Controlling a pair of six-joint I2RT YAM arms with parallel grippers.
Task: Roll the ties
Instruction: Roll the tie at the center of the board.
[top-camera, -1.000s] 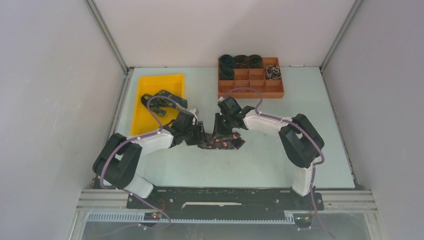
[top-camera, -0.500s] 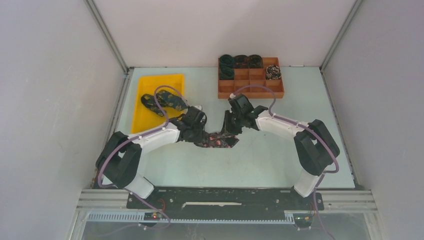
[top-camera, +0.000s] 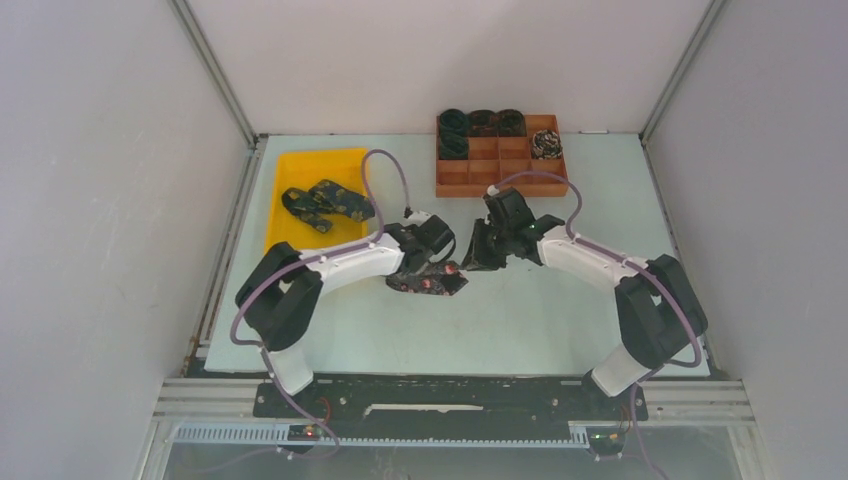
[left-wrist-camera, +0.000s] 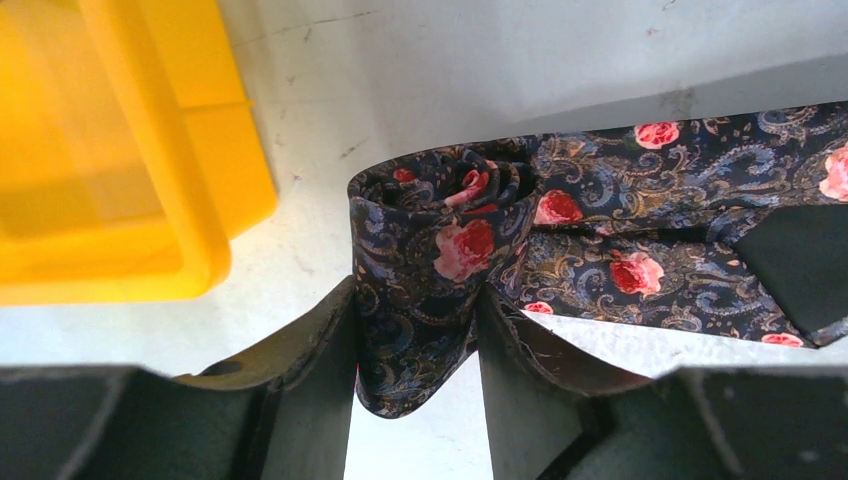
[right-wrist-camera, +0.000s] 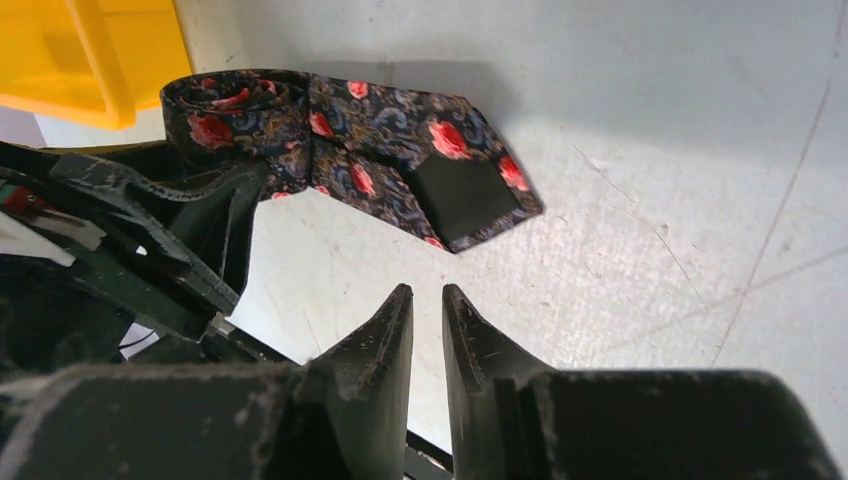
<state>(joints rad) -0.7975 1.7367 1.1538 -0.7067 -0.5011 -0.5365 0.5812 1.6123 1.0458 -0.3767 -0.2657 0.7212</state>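
You had the left gripper (left-wrist-camera: 415, 330) clamped on the rolled end of the tie (left-wrist-camera: 620, 220) lying on the table (left-wrist-camera: 600, 60), likely to stop it unrolling, while the right gripper (right-wrist-camera: 425, 295) hovered barely apart, empty.

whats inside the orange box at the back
Five coiled ties: three along the back row, one just nearer at left, a paler coil at right. Other cells look empty; the box walls hide some floor.

Nothing readable is showing: no lettering, label, brand mark, number or sign is appearing on any surface in the three views.
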